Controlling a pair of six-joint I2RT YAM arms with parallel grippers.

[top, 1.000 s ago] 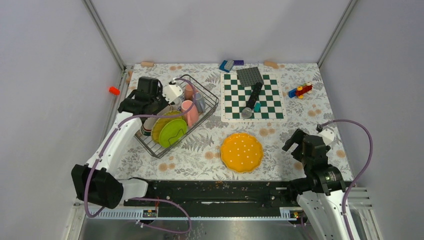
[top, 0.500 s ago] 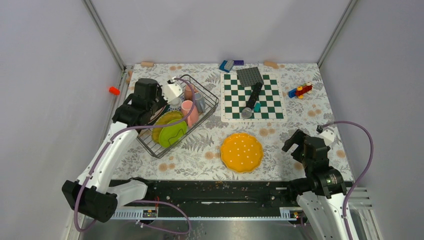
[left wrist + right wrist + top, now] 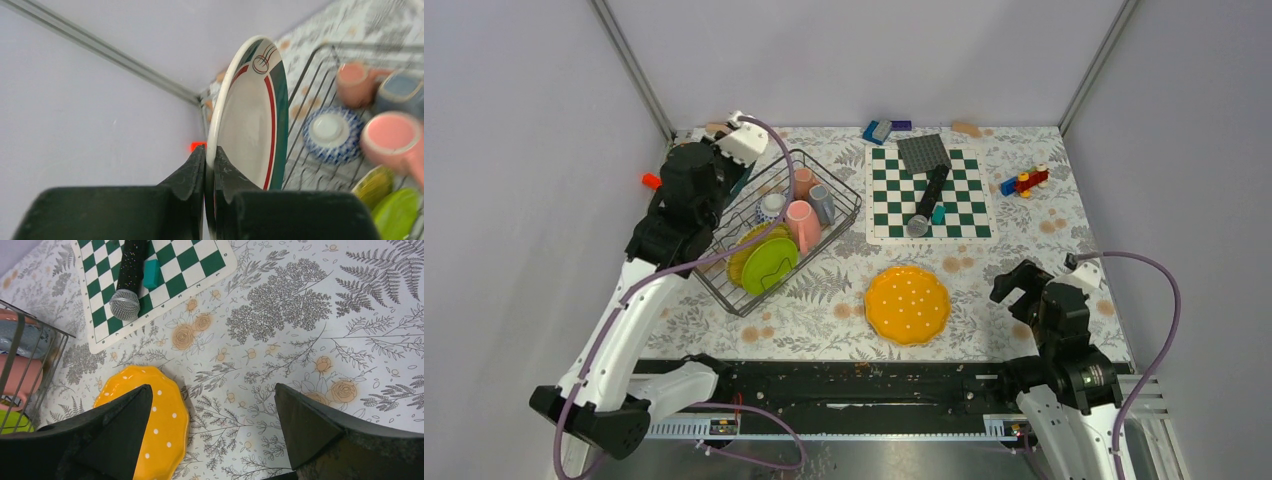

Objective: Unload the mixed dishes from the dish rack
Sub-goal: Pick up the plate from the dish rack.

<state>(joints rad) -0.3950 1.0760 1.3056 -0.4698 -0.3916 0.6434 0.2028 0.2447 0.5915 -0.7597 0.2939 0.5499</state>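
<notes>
My left gripper (image 3: 210, 156) is shut on the rim of the white plate with the green and red rim (image 3: 252, 115). It holds the plate edge-on, above the back left of the dish rack (image 3: 845, 196). In the top view the left gripper (image 3: 688, 177) hides that plate. In the rack stand a lime-green plate (image 3: 771, 265), a yellow plate (image 3: 745, 247), two pink mugs (image 3: 802, 223), a grey mug (image 3: 822, 203) and a blue patterned bowl (image 3: 771, 206). An orange dotted plate (image 3: 908, 303) lies on the table. My right gripper (image 3: 1024, 290) is open and empty to its right.
A green-white chessboard (image 3: 959, 190) at the back holds a microphone (image 3: 927, 205) and a grey baseplate (image 3: 923, 152). Toy blocks (image 3: 1024, 182) lie to its right and more (image 3: 879, 130) along the back edge. A red object (image 3: 652, 181) sits at the left wall.
My left gripper has risen out of the rack with the white plate and swung back and left. The right arm has barely shifted.
</notes>
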